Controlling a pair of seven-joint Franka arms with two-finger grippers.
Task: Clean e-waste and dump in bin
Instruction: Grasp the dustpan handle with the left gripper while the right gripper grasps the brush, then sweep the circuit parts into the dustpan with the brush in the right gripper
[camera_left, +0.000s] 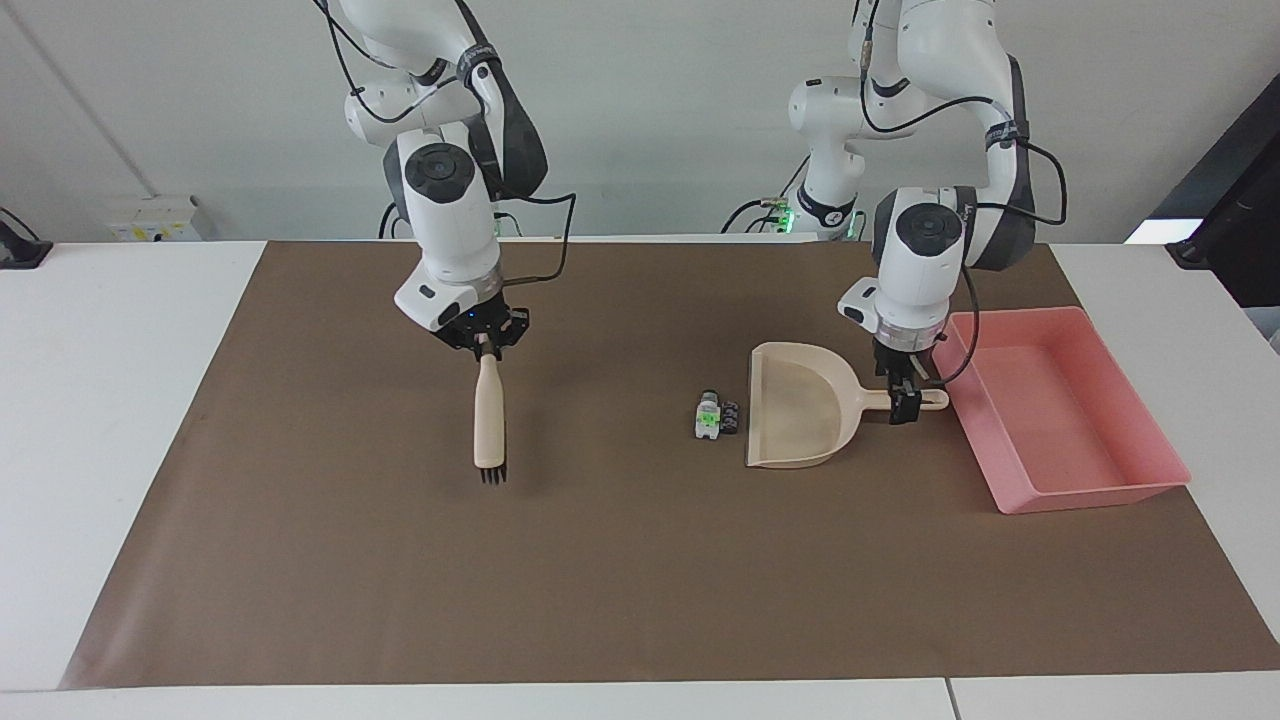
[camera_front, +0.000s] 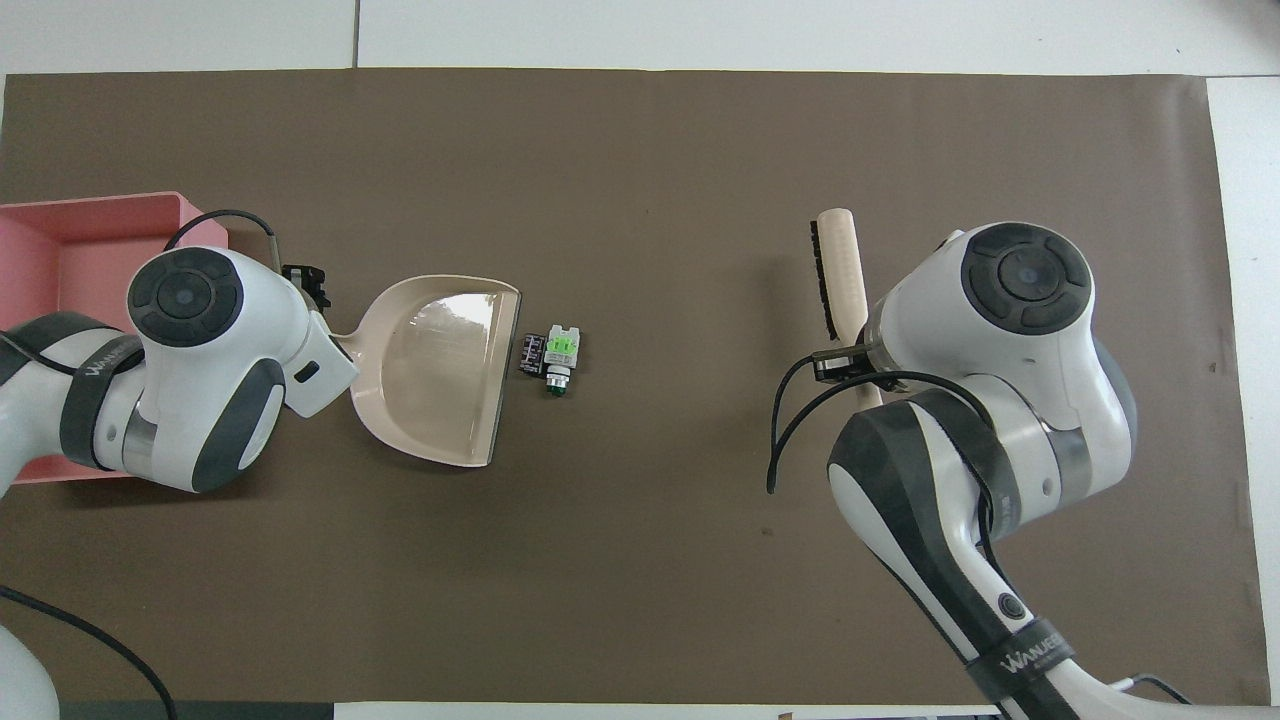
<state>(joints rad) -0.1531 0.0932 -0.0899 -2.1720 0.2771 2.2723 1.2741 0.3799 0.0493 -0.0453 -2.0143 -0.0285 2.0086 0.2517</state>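
A white table (camera_left: 120, 400) carries a wide brown mat (camera_left: 600, 560) that covers nearly all of it, with a pale wall (camera_left: 650, 120) rising at the robots' end. The pink bin (camera_left: 1105, 480) sits on the mat at the left arm's end of the table, a shallow rectangular tray with its long axis running from the robots toward the mat's outer edge. Just beside it lies the beige dustpan (camera_left: 800, 420), flat on the mat, its handle pointing at the bin and its wide mouth facing the right arm's end of the table, so its long axis runs along the table's length. The left gripper (camera_left: 905, 400) is down at that handle with its fingers spread; I cannot tell whether they touch it. The right gripper (camera_left: 485, 340), over the mat's middle toward the right arm's end, is pinching the handle of a beige brush (camera_left: 489, 420), which is held roughly level with its dark bristles along one side, well above the mat. The e-waste (camera_left: 715, 415) lies on the mat right at the dustpan's mouth, a tiny cluster: a white block with green patches and small dark pieces between it and the pan's lip, well apart from the brush.
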